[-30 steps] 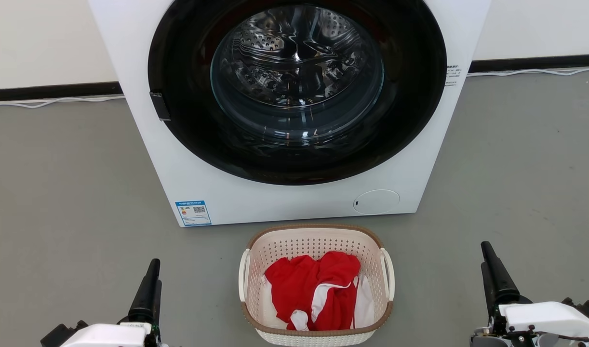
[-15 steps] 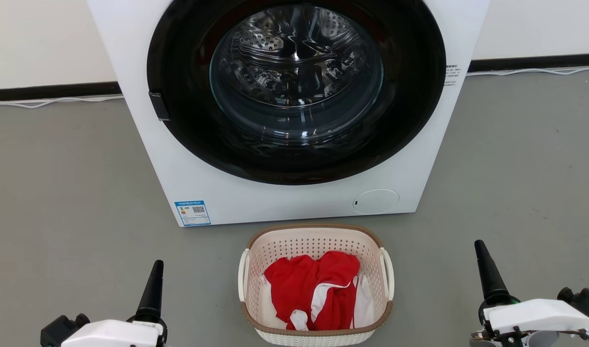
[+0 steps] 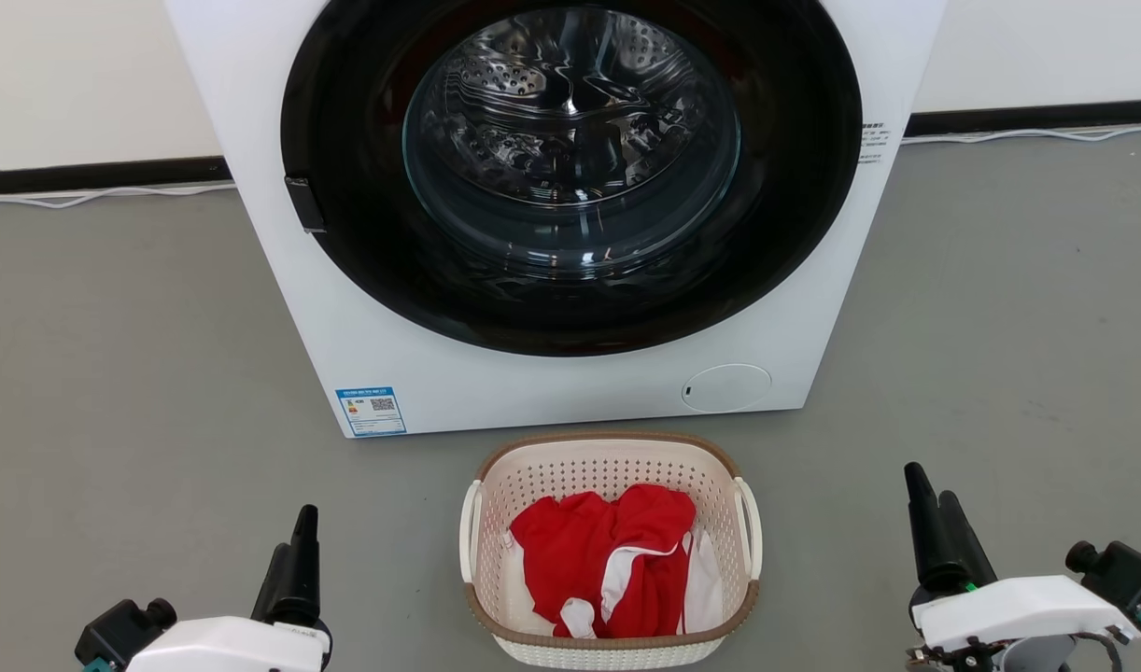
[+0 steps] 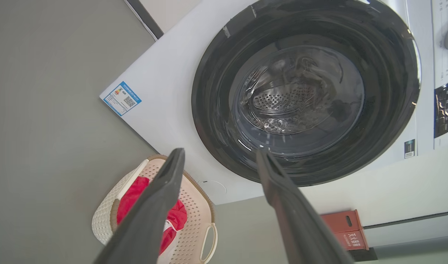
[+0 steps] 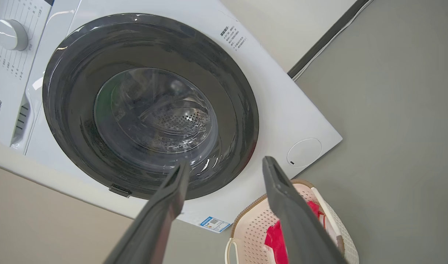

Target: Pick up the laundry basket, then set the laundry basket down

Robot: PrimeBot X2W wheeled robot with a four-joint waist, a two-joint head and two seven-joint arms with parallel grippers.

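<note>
The laundry basket point(image 3: 611, 462) stands on the grey floor in front of the washing machine, cream with a brown rim band and white side handles. It also shows in the left wrist view point(image 4: 198, 216) and right wrist view point(image 5: 253, 227). Red and white clothes point(image 3: 608, 560) lie inside it. My left gripper point(image 3: 300, 537) hangs to the basket's left, well apart from it; in its wrist view the left gripper point(image 4: 218, 156) stands open and empty. My right gripper point(image 3: 925, 490) is to the basket's right, also apart and open, its fingers point(image 5: 275, 176) spread with nothing between them.
A big white washing machine point(image 3: 570, 392) with a closed dark round door point(image 3: 570, 168) stands just behind the basket. A white cable point(image 3: 104, 194) runs along the wall base. A red crate point(image 4: 343, 229) sits by the wall beside the machine.
The right gripper has shifted a little left, towards the basket, and turned so both fingers show. The left gripper has turned slightly. The basket has not moved.
</note>
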